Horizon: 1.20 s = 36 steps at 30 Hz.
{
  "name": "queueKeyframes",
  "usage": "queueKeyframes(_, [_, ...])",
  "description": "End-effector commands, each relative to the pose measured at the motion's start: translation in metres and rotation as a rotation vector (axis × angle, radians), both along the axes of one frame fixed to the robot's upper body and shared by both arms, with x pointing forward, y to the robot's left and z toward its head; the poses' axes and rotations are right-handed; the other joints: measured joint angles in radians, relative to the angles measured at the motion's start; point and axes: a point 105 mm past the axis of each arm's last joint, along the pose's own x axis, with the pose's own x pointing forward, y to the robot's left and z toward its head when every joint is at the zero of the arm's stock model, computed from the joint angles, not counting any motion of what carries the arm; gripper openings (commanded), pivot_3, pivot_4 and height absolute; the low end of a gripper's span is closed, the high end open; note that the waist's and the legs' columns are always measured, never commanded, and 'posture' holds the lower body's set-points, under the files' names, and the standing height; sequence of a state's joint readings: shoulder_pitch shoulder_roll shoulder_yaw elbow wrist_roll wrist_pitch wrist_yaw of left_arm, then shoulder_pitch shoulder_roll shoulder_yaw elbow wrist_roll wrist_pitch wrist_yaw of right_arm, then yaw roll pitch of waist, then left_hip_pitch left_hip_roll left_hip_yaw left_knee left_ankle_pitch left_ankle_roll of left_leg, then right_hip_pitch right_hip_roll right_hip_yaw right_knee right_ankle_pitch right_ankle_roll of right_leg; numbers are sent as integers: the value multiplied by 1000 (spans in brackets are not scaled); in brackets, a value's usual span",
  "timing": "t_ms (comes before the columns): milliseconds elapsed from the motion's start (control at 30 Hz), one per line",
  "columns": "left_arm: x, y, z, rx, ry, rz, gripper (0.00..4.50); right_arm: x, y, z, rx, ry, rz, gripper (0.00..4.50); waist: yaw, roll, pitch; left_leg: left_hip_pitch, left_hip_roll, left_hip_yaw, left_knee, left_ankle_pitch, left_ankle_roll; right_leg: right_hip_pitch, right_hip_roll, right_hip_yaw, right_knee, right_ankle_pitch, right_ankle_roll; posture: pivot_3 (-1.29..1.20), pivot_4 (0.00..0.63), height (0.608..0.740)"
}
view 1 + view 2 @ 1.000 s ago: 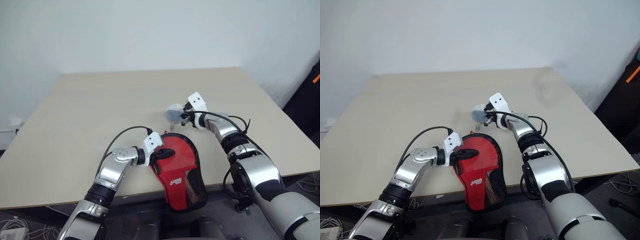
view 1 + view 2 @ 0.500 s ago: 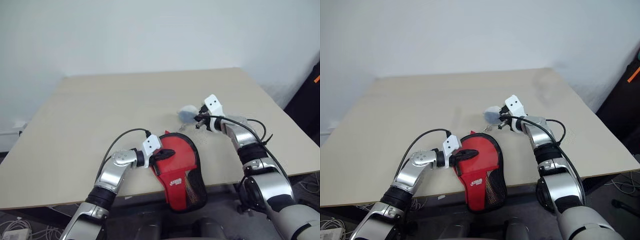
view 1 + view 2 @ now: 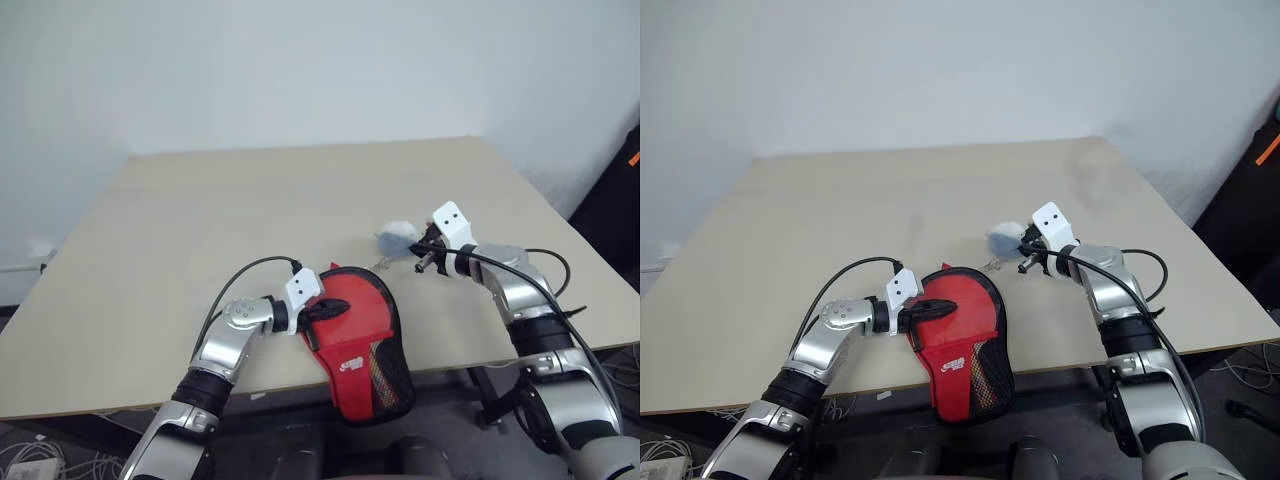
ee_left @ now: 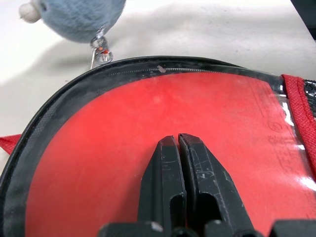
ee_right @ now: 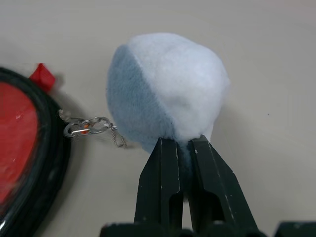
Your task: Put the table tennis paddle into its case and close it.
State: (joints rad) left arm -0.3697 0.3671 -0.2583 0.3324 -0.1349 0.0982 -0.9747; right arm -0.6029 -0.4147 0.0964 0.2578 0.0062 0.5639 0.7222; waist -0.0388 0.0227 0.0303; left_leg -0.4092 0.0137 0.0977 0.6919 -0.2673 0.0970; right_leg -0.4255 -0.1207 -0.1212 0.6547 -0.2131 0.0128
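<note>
step: zipping shut | case (image 3: 358, 335) at bench (image 3: 180, 220) near edge, paddle likely inside | left tool (image 4: 178, 143) closed, pinning case | right tool (image 5: 183, 145) clamped on grey-blue plush zip charm (image 5: 165, 101) | next: pull charm round rim

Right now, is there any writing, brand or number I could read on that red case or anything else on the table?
White logo on the red case: too small and blurred to read.
Faint print on the clear panel of the case, left wrist view: too faint to read.
Nothing else bears writing.
</note>
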Motion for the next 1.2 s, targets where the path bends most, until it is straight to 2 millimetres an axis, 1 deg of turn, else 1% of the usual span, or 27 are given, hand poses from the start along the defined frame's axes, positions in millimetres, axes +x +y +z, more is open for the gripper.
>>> queueKeyframes(33, [-16, 27, -50, 127, 197, 61, 0, -12, -5, 21, -7, -74, 49, 29, 8, 0, 0, 0, 0, 0, 0, 0, 0, 0, 0, 0, 0, 0, 0, 0, 0, 706])
queueKeyframes(167, [-15, 27, -50, 130, 199, 57, 0, -39, -5, 17, -6, -29, 142, 29, 14, 0, 0, 0, 0, 0, 0, -1, 2, 0, 0, 0, -1, 0, 0, 0, 0, 706])
queueKeyframes(267, [-15, 26, -50, 131, 200, 52, 0, -56, -11, 14, -13, 11, 190, 29, 20, 0, 0, 0, 1, -1, 0, -1, 2, 0, -1, -1, -2, 0, 0, 0, 0, 706])
queueKeyframes(367, [-14, 25, -49, 132, 201, 47, 0, -59, -22, 12, -35, 30, 177, 29, 23, -1, -1, 1, 1, -2, 0, -2, 2, 0, -1, -2, -4, 0, 0, 0, 0, 706])
queueKeyframes(533, [-13, 23, -49, 133, 202, 42, 0, -60, -24, 10, -39, 55, 170, 29, 25, -1, -1, 1, 1, -3, 0, -2, 2, 0, -1, -2, -4, 0, 0, 0, 0, 706])
queueKeyframes(667, [-11, 23, -49, 135, 201, 43, 0, -67, -27, 5, -54, 90, 196, 29, 26, -1, -1, 1, 1, -3, 0, -2, 2, 1, -2, -2, -5, 0, 0, 0, 0, 706])
queueKeyframes(767, [-10, 24, -49, 139, 201, 43, 0, -75, -30, 5, -61, 119, 233, 29, 31, -2, -1, 1, 1, -4, 0, -2, 3, 2, -1, -3, -8, 0, 0, 0, 0, 706])
queueKeyframes(967, [-10, 24, -50, 146, 207, 36, 0, -97, -43, 9, -100, 171, 325, 29, 39, -2, -1, 1, 2, -4, 0, -2, 3, 2, -1, -3, -9, 0, -1, 0, 0, 706])
queueKeyframes(1200, [-10, 21, -49, 148, 209, 23, 0, -119, -48, 12, -144, 213, 445, 29, 43, -4, -2, 1, 2, -4, 0, -3, 3, 2, -1, -4, -10, 0, -2, 0, 0, 706])
